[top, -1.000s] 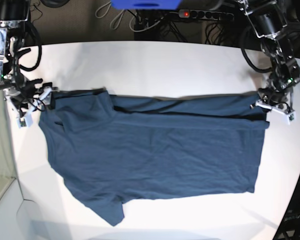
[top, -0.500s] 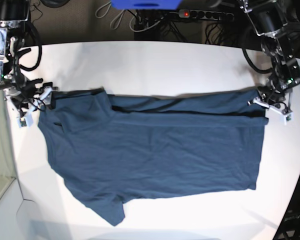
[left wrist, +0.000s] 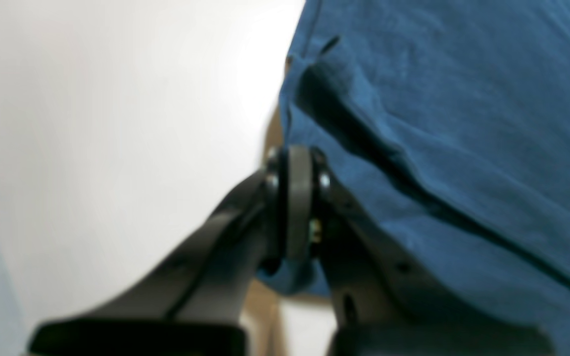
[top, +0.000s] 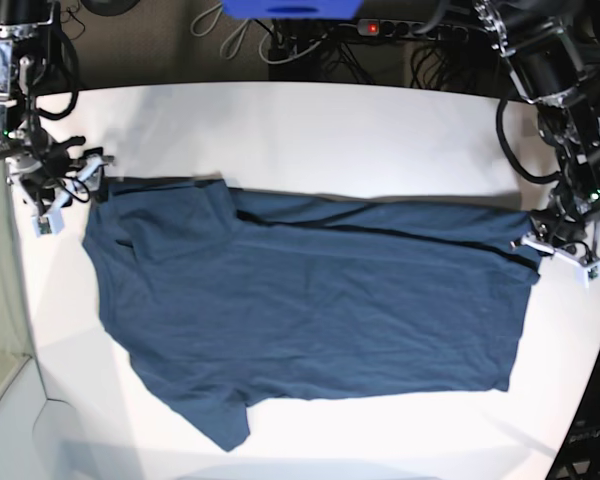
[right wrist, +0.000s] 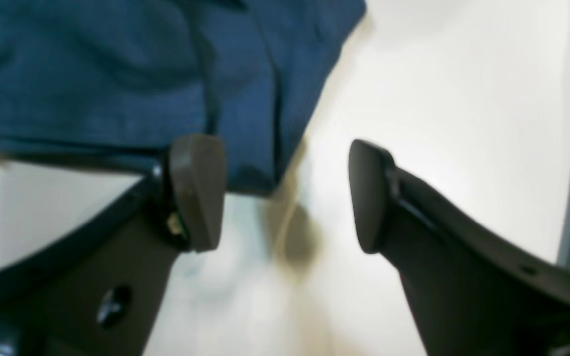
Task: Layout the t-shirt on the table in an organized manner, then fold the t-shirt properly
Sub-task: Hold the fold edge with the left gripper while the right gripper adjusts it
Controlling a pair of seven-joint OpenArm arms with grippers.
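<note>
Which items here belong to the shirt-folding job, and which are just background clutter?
Job:
- t-shirt, spread out
- table
- left gripper, shut at the shirt's edge
- right gripper, open

Lying about:
- power strip
- cables
- blue object

The base camera hangs overhead, looking down on the whole table (top: 310, 130). Each wrist camera sits close behind its own fingers, low over the tabletop — both share the shirt (top: 310, 310) edges with the overhead view.
</note>
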